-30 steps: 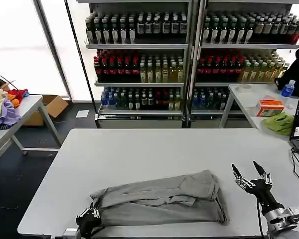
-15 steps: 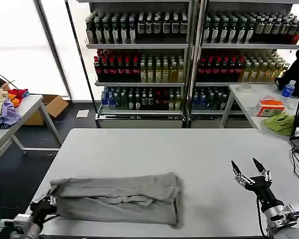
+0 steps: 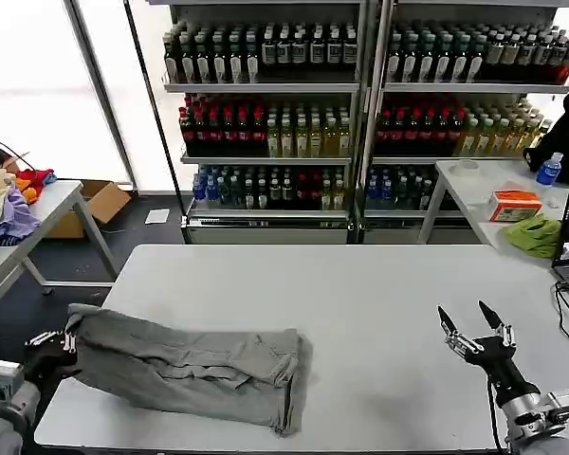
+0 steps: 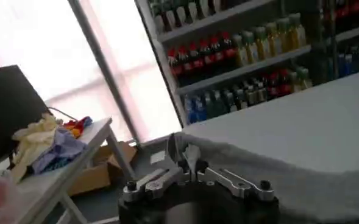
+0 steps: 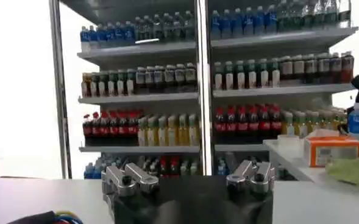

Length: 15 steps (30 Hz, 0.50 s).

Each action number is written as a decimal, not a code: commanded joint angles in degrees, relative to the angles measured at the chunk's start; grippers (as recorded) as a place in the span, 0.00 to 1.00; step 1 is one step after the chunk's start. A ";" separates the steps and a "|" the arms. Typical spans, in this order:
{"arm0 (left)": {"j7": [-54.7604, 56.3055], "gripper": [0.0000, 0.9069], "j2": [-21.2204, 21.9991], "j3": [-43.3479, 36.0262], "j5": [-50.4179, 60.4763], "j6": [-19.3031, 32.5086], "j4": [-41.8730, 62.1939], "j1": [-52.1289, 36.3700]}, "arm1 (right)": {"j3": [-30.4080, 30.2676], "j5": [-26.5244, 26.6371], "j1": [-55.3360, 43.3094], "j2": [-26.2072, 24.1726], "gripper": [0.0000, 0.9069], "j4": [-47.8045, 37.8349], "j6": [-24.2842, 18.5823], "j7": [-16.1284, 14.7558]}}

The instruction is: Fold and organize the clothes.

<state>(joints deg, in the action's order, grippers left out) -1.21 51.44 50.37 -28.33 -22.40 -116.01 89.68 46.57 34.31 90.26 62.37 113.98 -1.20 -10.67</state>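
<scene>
Folded grey shirt (image 3: 185, 370) now dragged to the tabletop's (image 3: 360, 294) 8 o'clock corner, off centre. Left hand (image 3: 52, 343) clamped on its edge, out past the rim. Right hand (image 3: 474, 334) idles at 4 o'clock, fingers spread. Likely clearing space for the next garment.

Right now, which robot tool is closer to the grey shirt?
The left tool. It grips the folded grey shirt at its left end, off the table's left edge. The right tool hangs open over the table's right side, apart from the shirt.
</scene>
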 commanded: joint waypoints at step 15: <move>20.07 0.00 -0.02 -34.93 -24.32 -1.25 -5.75 -12.92 | -0.83 -1.85 0.63 2.27 1.00 -0.53 -0.05 0.18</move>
<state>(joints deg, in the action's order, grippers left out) 12.88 50.17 29.10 -46.85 -24.22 -122.11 82.34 46.05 33.05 90.78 64.19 113.47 -1.26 -10.52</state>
